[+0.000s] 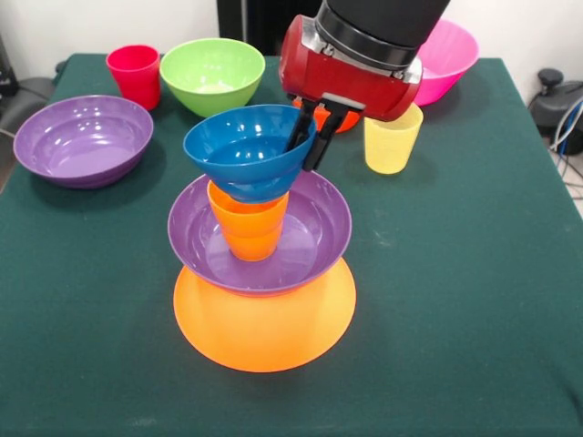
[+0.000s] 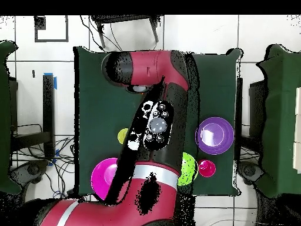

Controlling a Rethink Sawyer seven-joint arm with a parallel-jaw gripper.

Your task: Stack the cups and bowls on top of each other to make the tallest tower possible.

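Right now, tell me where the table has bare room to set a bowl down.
Bare cloth lies right of the tower, below the yellow cup, and along the near edge. The far edge is crowded: red cup, green bowl, pink bowl.

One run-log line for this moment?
gripper: shut on blue bowl rim | blue bowl: above orange cup | tower: three pieces below | green bowl: unstacked

The bowls, such as the blue bowl (image 1: 248,147), look glossy smooth plastic; the table (image 1: 474,300) cover seems matt green cloth.
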